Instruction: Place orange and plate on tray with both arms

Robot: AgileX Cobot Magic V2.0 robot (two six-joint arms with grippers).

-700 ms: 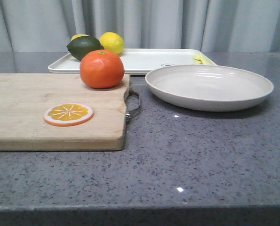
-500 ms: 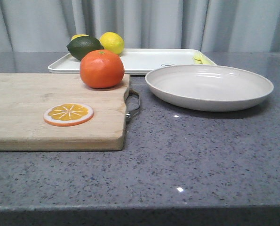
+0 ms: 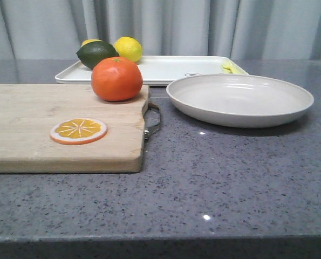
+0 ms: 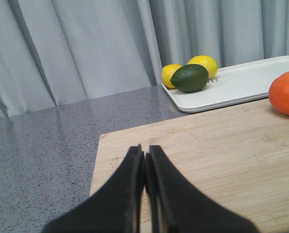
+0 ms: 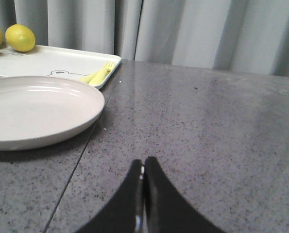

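The orange (image 3: 116, 79) rests on the far right corner of a wooden cutting board (image 3: 36, 135); it also shows at the edge of the left wrist view (image 4: 286, 92). An off-white plate (image 3: 239, 99) lies on the counter right of the board, seen too in the right wrist view (image 5: 32, 111). Behind both lies the white tray (image 3: 165, 69). My left gripper (image 4: 144, 150) is shut and empty over the board's near left part, well short of the orange. My right gripper (image 5: 143, 162) is shut and empty over bare counter, right of the plate. Neither gripper appears in the front view.
On the tray's left end sit a dark green lime (image 3: 95, 54) and two lemons (image 3: 128, 48); a yellow fork (image 5: 98, 74) lies at its right end. An orange slice disc (image 3: 78, 130) lies on the board. A metal handle (image 3: 152, 120) sticks out from the board toward the plate. Grey curtains hang behind.
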